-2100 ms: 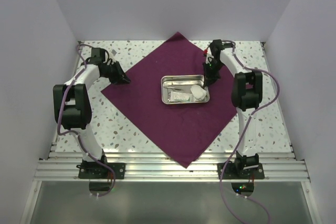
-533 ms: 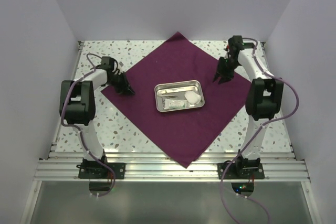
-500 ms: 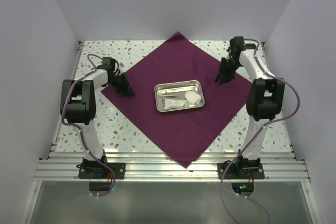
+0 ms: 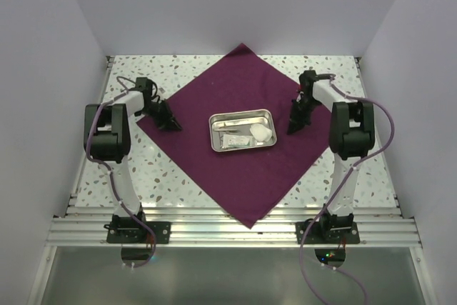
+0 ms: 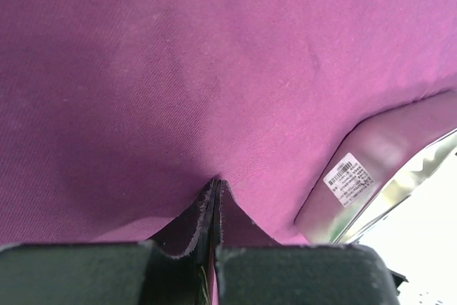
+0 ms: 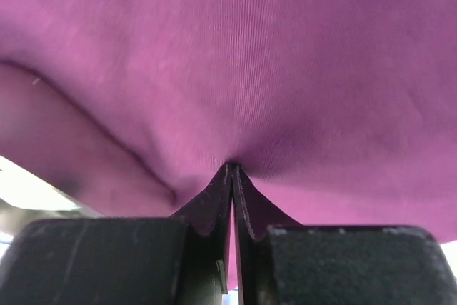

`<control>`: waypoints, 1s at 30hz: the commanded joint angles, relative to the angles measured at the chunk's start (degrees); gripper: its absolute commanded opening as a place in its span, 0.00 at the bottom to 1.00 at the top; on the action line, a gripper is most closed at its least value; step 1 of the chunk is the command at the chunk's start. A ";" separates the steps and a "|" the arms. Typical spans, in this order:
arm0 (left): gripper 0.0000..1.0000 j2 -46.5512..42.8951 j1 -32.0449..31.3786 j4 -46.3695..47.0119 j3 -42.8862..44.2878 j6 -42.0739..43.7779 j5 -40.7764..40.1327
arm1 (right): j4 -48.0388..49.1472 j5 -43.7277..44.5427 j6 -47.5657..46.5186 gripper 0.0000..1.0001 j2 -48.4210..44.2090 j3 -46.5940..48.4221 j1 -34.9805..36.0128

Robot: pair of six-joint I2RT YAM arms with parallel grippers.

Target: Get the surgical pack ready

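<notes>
Clamped tight on a fold at the left corner of the purple drape (image 4: 243,176) with the left hand (image 4: 170,125). Spread flat as a diamond on the bench (image 4: 178,183), steel tray (image 4: 241,113) mid-cloth. Pinched fast just inside the right corner with the right hand (image 4: 294,128).

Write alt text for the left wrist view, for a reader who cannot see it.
The left tool is shut on a pinched fold of the purple drape, which fills most of the picture. At the right edge is a corner of a steel tray with a barcoded label on its side.
</notes>
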 commanded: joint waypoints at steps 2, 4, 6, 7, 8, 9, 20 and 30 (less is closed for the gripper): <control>0.00 3.67 2.37 -1.62 2.48 4.53 -8.49 | 1.31 -0.40 -1.12 0.10 1.97 2.69 2.34; 0.00 2.36 2.37 -1.36 3.10 4.71 -7.27 | -1.06 1.69 -1.47 0.16 0.67 5.33 3.04; 0.01 -1.23 2.28 0.04 1.62 4.36 -5.34 | -2.65 3.46 -2.17 0.32 -1.88 5.95 3.40; 0.04 -2.73 2.37 1.36 1.00 4.10 -4.89 | -3.96 4.42 -2.44 0.35 -5.20 5.51 3.49; 0.10 -4.14 2.37 1.89 0.47 3.92 -4.63 | -4.67 5.30 -2.79 0.39 -6.97 3.94 3.66; 0.12 -7.03 2.28 2.42 -0.66 3.92 -4.28 | -5.28 5.49 -2.97 0.48 -8.73 2.88 3.75; 0.25 -26.37 2.28 5.41 -6.55 1.20 -6.21 | -5.91 -5.48 1.60 0.99 -35.69 -22.23 13.31; 1.00 -38.78 0.70 6.55 -15.00 1.02 -5.77 | 14.20 -14.73 20.22 0.92 -60.67 -54.41 24.13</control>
